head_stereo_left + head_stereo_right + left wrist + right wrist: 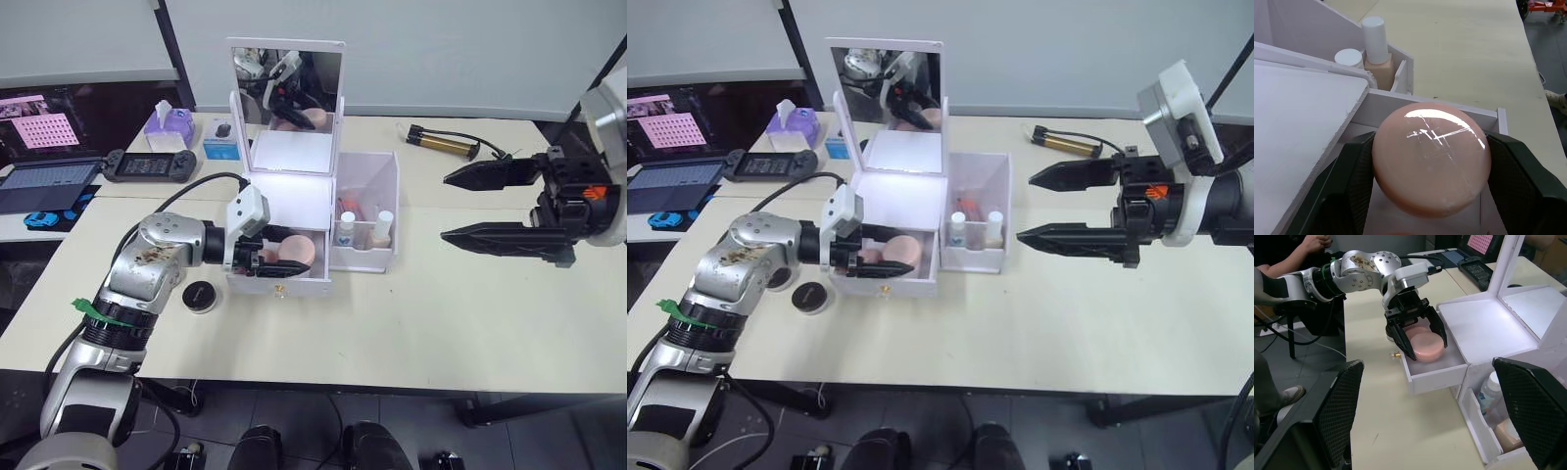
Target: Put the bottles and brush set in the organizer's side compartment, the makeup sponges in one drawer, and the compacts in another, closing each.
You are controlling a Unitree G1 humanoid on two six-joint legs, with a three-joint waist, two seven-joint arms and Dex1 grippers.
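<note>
Right now my left gripper (pixel 1418 335) is clamped around a pink makeup sponge, holding it inside the organizer's open drawer (pixel 290 284). My right gripper (pixel 1050 206) hangs wide open and empty over the table (pixel 441 313), well apart from the organizer (pixel 294 186), whose side compartment (pixel 380 250) holds the bottles (pixel 383 228).

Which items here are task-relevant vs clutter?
Job:
- organizer, its open drawer
- pink makeup sponge held in left gripper at the drawer
- bottles in side compartment
- black compact on the table

Clutter:
- tissue box
- game controller
- laptop
- gold cylinder with cable

Right gripper open, idle.
</note>
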